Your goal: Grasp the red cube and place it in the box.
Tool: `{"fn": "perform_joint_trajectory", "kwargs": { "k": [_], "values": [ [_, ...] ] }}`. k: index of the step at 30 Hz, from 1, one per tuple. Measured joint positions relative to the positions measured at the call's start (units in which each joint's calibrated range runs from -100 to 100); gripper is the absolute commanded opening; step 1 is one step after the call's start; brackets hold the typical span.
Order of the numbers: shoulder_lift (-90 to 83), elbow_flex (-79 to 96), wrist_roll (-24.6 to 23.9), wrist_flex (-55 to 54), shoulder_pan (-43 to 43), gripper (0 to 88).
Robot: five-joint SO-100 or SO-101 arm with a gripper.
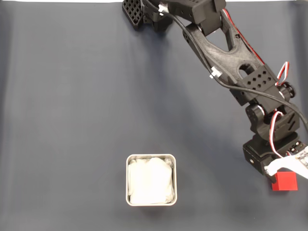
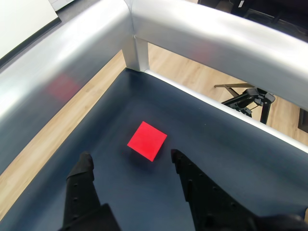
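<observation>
A dark blue-grey cloth point(image 1: 72, 120) covers the table and shows faint lengthwise creases in the fixed view; a strip of white runs along its top edge. The black arm point(image 1: 226, 53) reaches from the top of that view down to the right side, with red, white and black wires looped along its joints. The red cube point(image 1: 284, 181) lies on the cloth near the right edge of the fixed view, just below the arm's lowest part, where a white piece overlaps its upper left corner. The box point(image 1: 151, 179), a silvery tin with rounded corners and crumpled white lining, sits low in the middle of the fixed view, well apart from the cube. In the wrist view the gripper point(image 2: 130, 161) hangs over the cloth with its two black fingers point(image 2: 81, 171) spread wide and holding nothing; the cube point(image 2: 147, 140) sits on the cloth just beyond the gap between the tips, turned corner-on, though whether the tips are clear of the cloth is hard to judge from this angle. Past the cloth's edge stands a silvery metal rail point(image 2: 202, 29) with a post, then a pale wooden floor point(image 2: 192, 67) on which a black stand point(image 2: 248, 101) rests.
</observation>
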Motion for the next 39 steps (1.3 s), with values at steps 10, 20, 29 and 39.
{"fn": "perform_joint_trajectory", "kwargs": {
  "k": [10,20,29,39],
  "values": [
    [3.65,-3.62,0.0,0.0,0.0,37.9],
    [7.56,-8.05,0.0,0.0,0.0,37.9],
    [10.07,-11.75,0.0,0.0,0.0,37.9],
    [11.98,-14.2,0.0,0.0,0.0,37.9]
  ]
}}
